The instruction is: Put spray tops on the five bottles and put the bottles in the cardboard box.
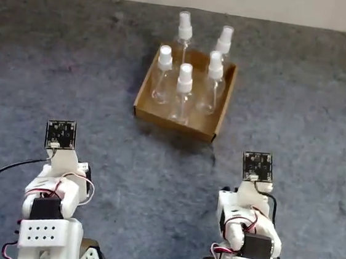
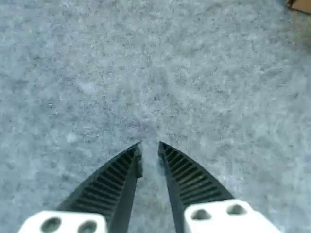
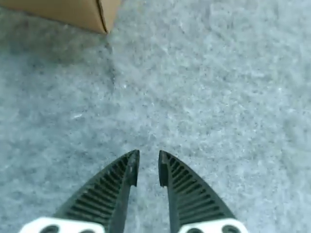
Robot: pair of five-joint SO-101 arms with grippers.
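Five capped bottles (image 1: 183, 88) are seen standing in the box (image 1: 169, 120), upper centre, so the task is judged finished. Hence the left gripper (image 2: 149, 144) and right gripper (image 3: 148, 152) are parked at the bottom, nearly closed and empty.

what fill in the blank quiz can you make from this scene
1. ____ clear bottles stand inside the cardboard box.
2. Each bottle wears a white ____ top.
3. The left claw and the right claw both hold ____.

Missing words: five; spray; nothing
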